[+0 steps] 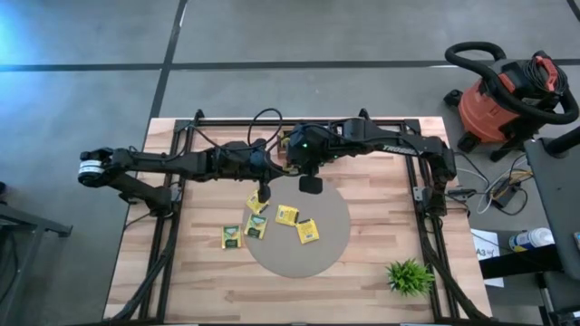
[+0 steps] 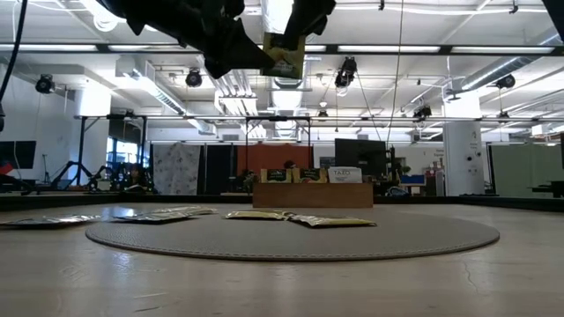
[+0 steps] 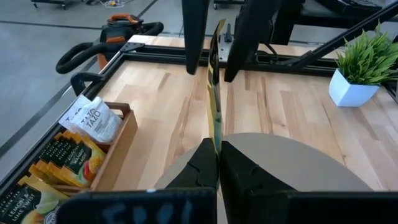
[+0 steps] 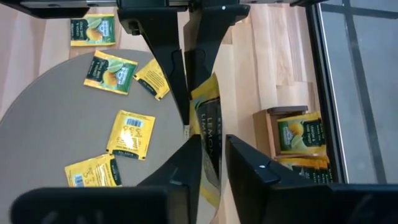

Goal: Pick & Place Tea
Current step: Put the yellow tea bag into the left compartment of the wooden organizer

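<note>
Yellow tea packet edge-on between both pincers, left pincer pinching it, right pincer spread around it, print partly hidden.

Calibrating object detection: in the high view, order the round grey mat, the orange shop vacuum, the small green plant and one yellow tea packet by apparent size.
1. Round grey mat
2. Orange shop vacuum
3. Small green plant
4. Yellow tea packet

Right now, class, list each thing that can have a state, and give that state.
Held tea packet: upright, lifted off the table.
Left gripper: shut on the held tea packet.
Right gripper: open, fingers either side of that packet.
Loose packets: lying flat.
Tray: stocked with packets.
Plant: upright.
</note>
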`<state>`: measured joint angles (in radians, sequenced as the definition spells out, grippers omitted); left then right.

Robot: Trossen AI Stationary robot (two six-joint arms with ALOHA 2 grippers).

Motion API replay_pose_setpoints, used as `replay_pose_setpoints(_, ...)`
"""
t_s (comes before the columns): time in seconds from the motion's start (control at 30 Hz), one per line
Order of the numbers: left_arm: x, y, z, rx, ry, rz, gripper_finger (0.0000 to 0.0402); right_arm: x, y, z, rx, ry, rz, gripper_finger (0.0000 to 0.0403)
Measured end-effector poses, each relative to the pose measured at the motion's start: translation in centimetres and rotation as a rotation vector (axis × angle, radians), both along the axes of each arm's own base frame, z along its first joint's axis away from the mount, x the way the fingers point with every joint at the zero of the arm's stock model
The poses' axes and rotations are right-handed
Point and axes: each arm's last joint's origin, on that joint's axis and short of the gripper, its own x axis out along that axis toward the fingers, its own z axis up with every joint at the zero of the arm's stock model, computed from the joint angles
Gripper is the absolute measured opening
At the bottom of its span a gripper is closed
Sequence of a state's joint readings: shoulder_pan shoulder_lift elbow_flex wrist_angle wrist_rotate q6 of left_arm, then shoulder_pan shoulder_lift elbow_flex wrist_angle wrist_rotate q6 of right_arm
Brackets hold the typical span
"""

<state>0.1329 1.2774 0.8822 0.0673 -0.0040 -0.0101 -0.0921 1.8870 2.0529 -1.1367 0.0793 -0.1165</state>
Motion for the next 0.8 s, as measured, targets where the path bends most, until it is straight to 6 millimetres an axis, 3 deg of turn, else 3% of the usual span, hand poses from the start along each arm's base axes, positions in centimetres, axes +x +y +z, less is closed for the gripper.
replay_pose_setpoints(0.27,0.0,0.0,0.0,-0.001,0.0,0.001,0.0005,0.0,0.0,0.0,0.0,-0.004,0.0,0.0012)
replay_pose_setpoints(0.6,-0.1,0.0,-0.2,-0.079,0.006,0.052,0.0065,0.0,-0.9,0.0,-0.044,-0.005,-0.049,0.0009)
replay_pose_setpoints(0.8,-1.3,0.0,0.0,-0.039,0.061,0.216,0.0094,-0.2,-2.6,-0.1,-0.046,-0.006,-0.094,0.0009)
